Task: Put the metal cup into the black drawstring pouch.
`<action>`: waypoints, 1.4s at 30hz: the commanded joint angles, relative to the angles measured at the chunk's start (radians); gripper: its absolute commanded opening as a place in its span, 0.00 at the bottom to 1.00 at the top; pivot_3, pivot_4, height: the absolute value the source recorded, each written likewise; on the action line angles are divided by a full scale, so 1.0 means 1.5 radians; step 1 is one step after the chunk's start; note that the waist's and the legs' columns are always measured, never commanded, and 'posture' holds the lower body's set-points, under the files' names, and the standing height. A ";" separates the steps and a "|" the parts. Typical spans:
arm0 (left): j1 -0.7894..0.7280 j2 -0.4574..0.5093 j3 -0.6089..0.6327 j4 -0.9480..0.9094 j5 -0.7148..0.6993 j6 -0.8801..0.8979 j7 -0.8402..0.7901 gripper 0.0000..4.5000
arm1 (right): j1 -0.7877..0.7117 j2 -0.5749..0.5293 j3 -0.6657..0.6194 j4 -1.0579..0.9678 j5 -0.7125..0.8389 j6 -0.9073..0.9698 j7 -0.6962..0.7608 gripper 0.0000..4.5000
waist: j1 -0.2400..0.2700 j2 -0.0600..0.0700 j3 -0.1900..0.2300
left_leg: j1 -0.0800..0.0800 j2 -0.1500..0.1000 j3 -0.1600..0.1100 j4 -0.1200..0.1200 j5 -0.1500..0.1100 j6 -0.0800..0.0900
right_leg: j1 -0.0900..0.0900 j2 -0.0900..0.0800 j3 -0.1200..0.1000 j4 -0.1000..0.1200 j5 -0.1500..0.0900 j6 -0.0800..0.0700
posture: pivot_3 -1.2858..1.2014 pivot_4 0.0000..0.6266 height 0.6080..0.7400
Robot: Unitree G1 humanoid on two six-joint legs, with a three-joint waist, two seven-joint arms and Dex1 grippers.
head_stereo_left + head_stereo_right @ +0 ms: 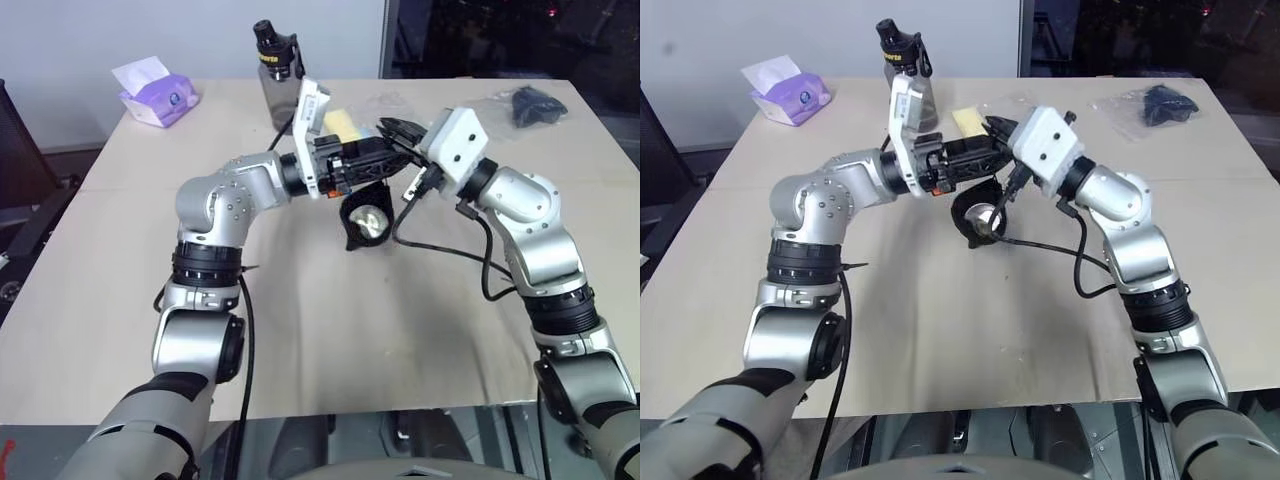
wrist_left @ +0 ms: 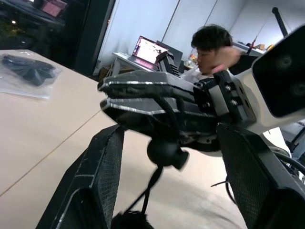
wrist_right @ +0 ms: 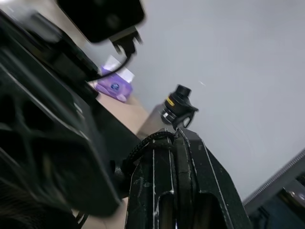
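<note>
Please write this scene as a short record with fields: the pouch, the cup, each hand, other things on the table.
black drawstring pouch: hangs above the table by its cord
metal cup: inside the pouch, shining through its open mouth
right hand: shut on the cord
left hand: open, around the right hand's tips
also on table: bottle, tissue pack, bagged dark bundle

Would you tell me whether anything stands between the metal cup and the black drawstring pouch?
Nothing visible does. The metal cup already sits inside the open mouth of the black drawstring pouch, which hangs above the table beneath the shut right hand, seemingly by its cord.
</note>
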 commanded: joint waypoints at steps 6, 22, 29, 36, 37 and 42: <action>-0.008 -0.008 0.021 -0.013 -0.020 0.000 -0.002 0.70 | -0.012 0.001 -0.007 -0.029 0.001 0.002 0.006 0.00 | 0.000 0.000 0.000 | 0.000 0.000 0.000 0.000 0.000 0.000 | 0.000 0.000 0.000 0.000 0.000 0.000 | 0.52 0.24 1.00; 0.018 0.010 0.008 -0.039 -0.033 0.029 -0.011 0.30 | -0.017 0.014 -0.027 -0.021 0.024 0.011 0.000 0.00 | 0.000 0.000 0.000 | 0.000 0.000 0.000 0.000 0.000 0.000 | 0.000 0.000 0.000 0.000 0.000 0.000 | 0.52 0.24 1.00; 0.024 0.019 -0.007 -0.045 -0.014 0.011 -0.013 0.78 | -0.017 0.018 -0.032 -0.023 0.033 0.020 -0.003 0.00 | 0.002 0.000 0.000 | 0.000 0.000 0.000 0.000 0.000 0.000 | 0.000 0.000 0.000 0.000 0.000 0.000 | 0.52 0.24 1.00; 0.013 0.008 0.009 -0.027 -0.007 -0.024 -0.011 0.87 | -0.015 0.017 -0.032 -0.024 0.031 0.022 -0.003 0.00 | 0.001 0.000 0.000 | 0.000 0.000 0.000 0.000 0.000 0.000 | 0.000 0.000 0.000 0.000 0.000 0.000 | 0.52 0.24 1.00; 0.012 0.007 0.010 -0.025 -0.004 -0.031 -0.010 0.87 | -0.015 0.017 -0.032 -0.024 0.031 0.022 -0.003 0.00 | 0.001 0.000 0.000 | 0.000 0.000 0.000 0.000 0.000 0.000 | 0.000 0.000 0.000 0.000 0.000 0.000 | 0.52 0.24 1.00; -0.001 0.031 -0.086 -0.010 0.164 -0.193 -0.003 0.87 | -0.013 0.013 -0.030 -0.023 0.029 0.022 0.000 0.00 | 0.001 0.000 0.000 | 0.000 0.000 0.000 0.000 0.000 0.000 | 0.000 0.000 0.000 0.000 0.000 0.000 | 0.52 0.24 1.00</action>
